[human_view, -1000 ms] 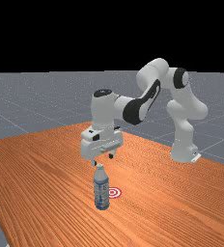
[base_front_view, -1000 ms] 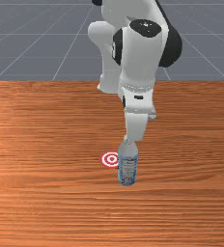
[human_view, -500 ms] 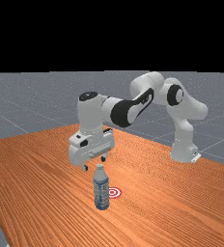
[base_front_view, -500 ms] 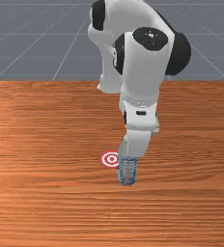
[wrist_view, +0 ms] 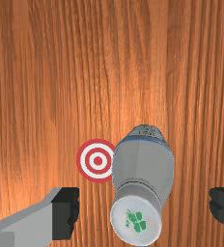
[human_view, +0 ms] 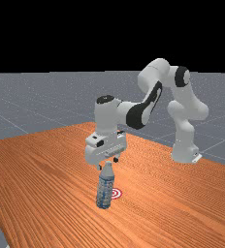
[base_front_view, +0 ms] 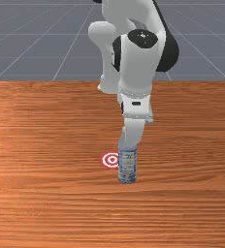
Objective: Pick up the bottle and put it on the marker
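Tilted at an orange-brown wooden table (base_front_view: 41, 203): a bottle (human_view: 104, 190), just beside a red-and-white bullseye marker (wrist_view: 97, 161), with top leaning toward the far view's right and foot at or near the wood, exact contact impossible to tell. On top of the bottle, a pale cap (wrist_view: 135, 221) with green print; around its body, a blue-and-white label (base_front_view: 127, 167). Flat on the wood toward the front view's left of the bottle, the marker, one edge hidden behind it. Directly above the bottle, pointing down: the gripper (human_view: 107, 163), with fingers (wrist_view: 65, 214) released and spread wide, one to either side of the cap, and a strip of wood in sight between cap and each finger in the wrist view. Higher over the bottle, the white-and-grey arm (human_view: 121, 114), bent and reaching in from the far view's right. Well apart from the bottle, the arm's base (human_view: 184, 151), at the table's far side in the front view. Farthest from the bottle, a grey floor (human_view: 41, 99) with pale lines.
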